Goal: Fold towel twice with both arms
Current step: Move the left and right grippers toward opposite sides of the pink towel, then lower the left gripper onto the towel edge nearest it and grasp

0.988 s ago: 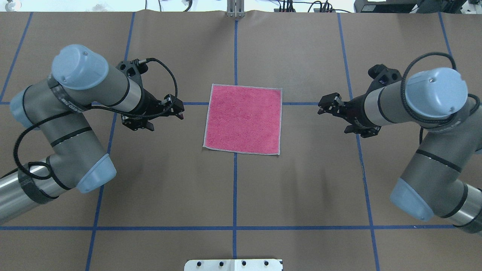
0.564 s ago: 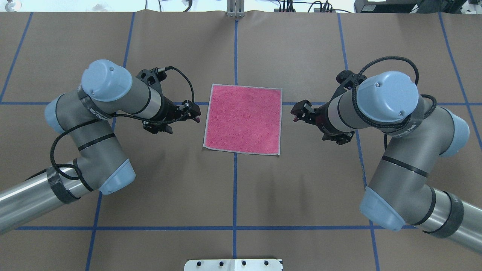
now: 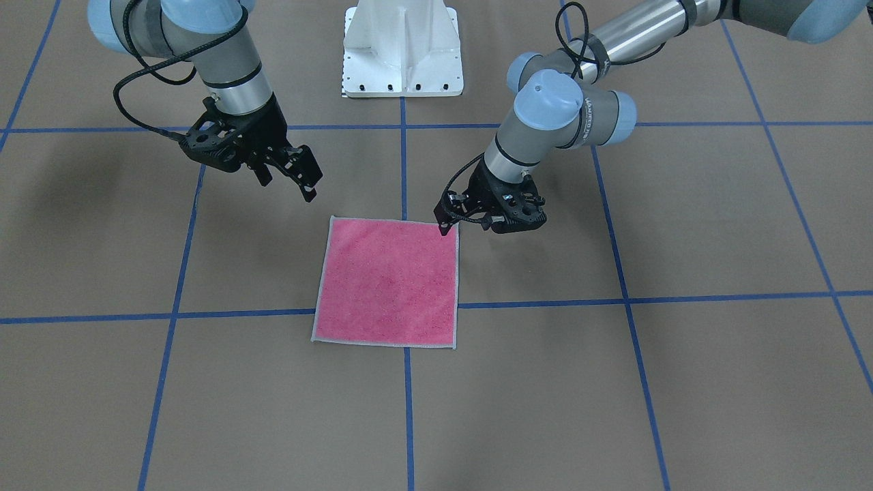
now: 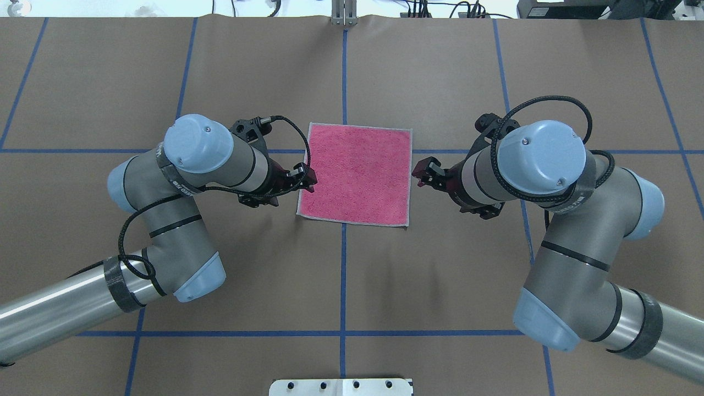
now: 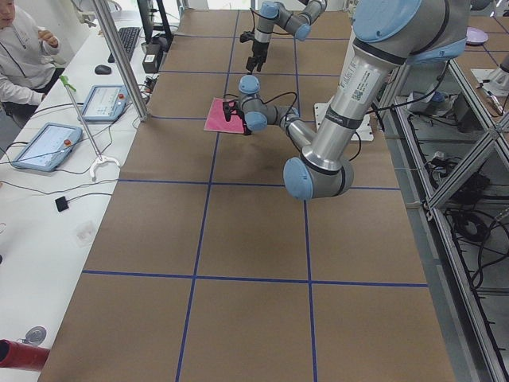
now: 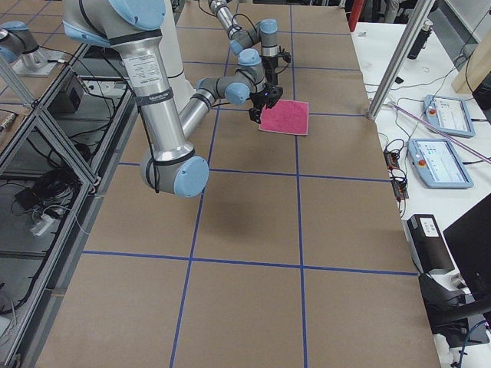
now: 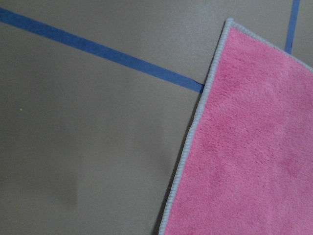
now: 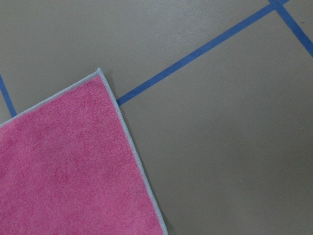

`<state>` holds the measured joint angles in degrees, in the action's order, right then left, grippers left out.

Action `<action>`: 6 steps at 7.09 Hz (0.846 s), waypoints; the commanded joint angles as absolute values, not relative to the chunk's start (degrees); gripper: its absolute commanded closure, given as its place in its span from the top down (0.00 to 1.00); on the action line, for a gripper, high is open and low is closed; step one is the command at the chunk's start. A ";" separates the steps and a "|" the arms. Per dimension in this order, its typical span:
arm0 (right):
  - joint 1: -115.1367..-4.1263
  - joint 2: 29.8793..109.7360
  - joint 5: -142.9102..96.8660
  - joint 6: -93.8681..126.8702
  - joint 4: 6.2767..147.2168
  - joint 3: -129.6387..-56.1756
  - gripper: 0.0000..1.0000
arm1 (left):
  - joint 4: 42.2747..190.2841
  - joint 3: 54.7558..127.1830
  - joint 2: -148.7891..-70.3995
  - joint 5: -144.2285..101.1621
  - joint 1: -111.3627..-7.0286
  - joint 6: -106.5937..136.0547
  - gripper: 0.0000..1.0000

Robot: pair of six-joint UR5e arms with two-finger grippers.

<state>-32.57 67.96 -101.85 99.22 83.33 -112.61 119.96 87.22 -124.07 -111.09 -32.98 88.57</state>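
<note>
One brown table (image 4: 440, 264) w/ blue tape lines (image 4: 343, 275); white bench (image 5: 48, 187), 2 tablets (image 5: 37, 146). I count 1 towel (image 4: 356, 173), 2 claws: left claw (image 4: 307, 178), right claw (image 4: 421, 173), both w/ jaws apart, flanking towel.

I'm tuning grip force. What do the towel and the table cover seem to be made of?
Towel: likely terry or microfibre cloth, matte pink, with a fuzzy nap and ribbed light grey stitched edge. Table cover: probably brown paper, matte and smooth, its far edge rippling.
</note>
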 commanded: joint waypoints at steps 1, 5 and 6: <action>-32.34 67.94 -101.08 99.23 83.23 -112.59 0.99 | 119.97 85.44 -125.24 -110.92 -32.52 88.51 0.61; -32.08 67.94 -100.90 99.14 83.14 -112.50 0.99 | 119.97 83.94 -126.12 -110.92 -31.82 88.33 0.60; -32.08 67.94 -100.90 99.23 83.23 -112.50 0.99 | 119.97 83.94 -126.12 -111.00 -31.64 88.33 0.59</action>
